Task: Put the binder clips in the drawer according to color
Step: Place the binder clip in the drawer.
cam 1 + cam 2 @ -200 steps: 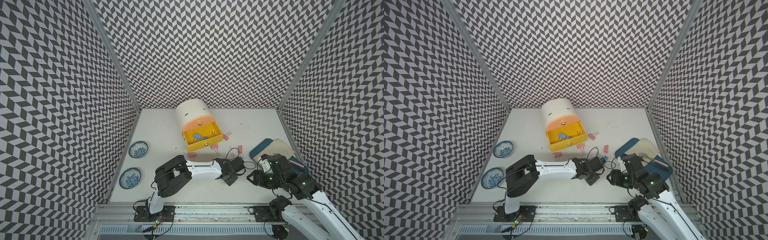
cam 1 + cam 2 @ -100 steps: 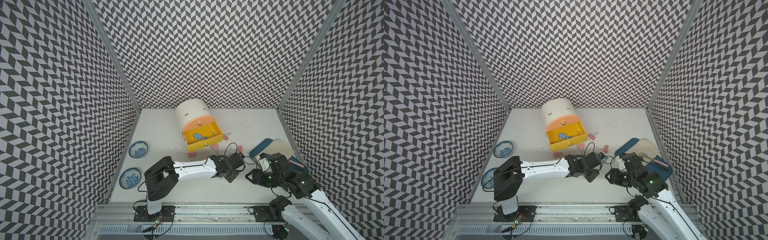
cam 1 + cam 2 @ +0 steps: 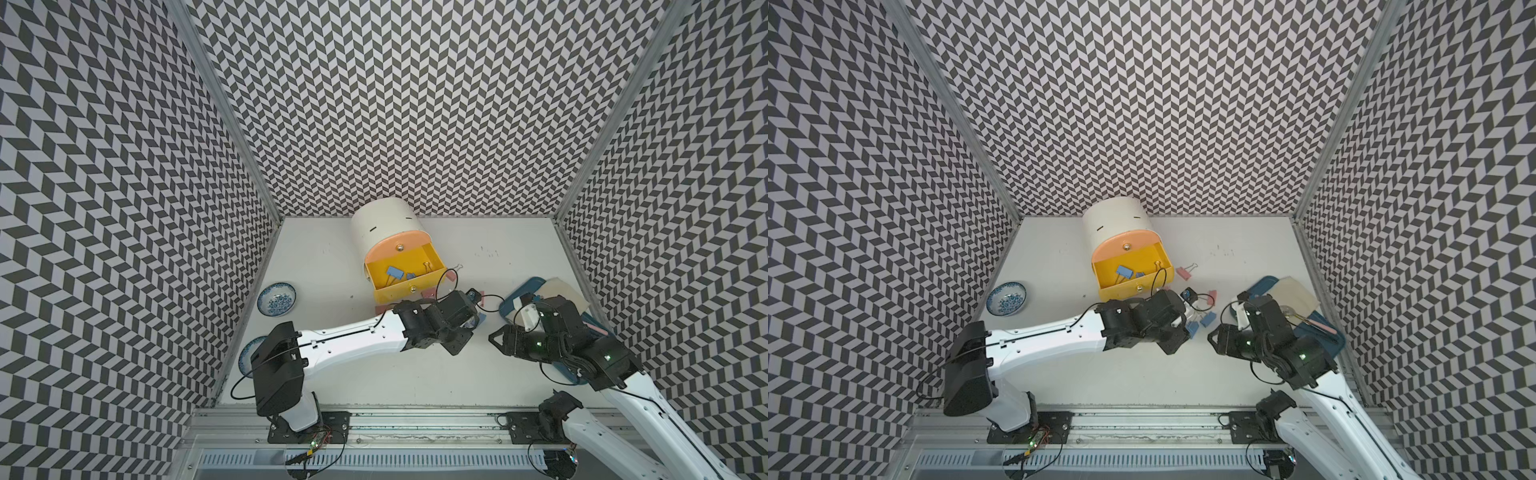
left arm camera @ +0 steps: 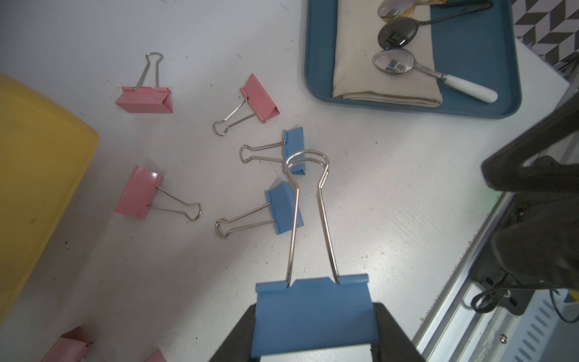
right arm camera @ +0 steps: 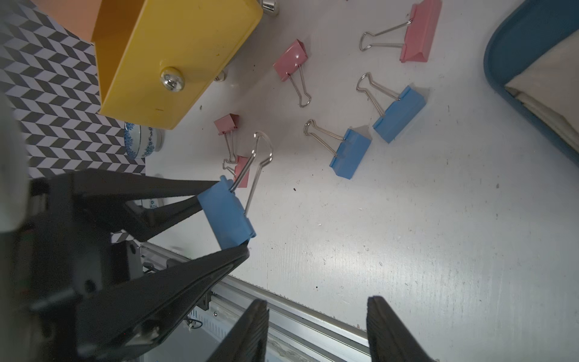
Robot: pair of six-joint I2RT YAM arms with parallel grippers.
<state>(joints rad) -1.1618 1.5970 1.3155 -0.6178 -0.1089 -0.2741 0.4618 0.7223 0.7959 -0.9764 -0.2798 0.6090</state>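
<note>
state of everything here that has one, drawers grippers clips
yellow drawer: open, blue clips inside
peach drawer: shut
left gripper: shut on a blue clip
right gripper: open, empty
loose clips: pink and blue, lying on the table

Place: a robot lab test cell.
Walls: black-and-white zigzag panels (image 3: 415,104) close in three sides, joined at the corners by bare metal posts (image 3: 215,95).
Bench: a plain white table (image 3: 415,374) fronted by a metal rail (image 3: 415,432).
Machines: a left arm (image 3: 353,338) and a right arm (image 3: 648,411), white and black, are mounted on that rail, with loose cables.
Props: a yellow drawer (image 3: 399,293), binder clips (image 4: 144,100), a bowl (image 3: 276,299) and a tray (image 4: 470,47) are a mixed lot.
</note>
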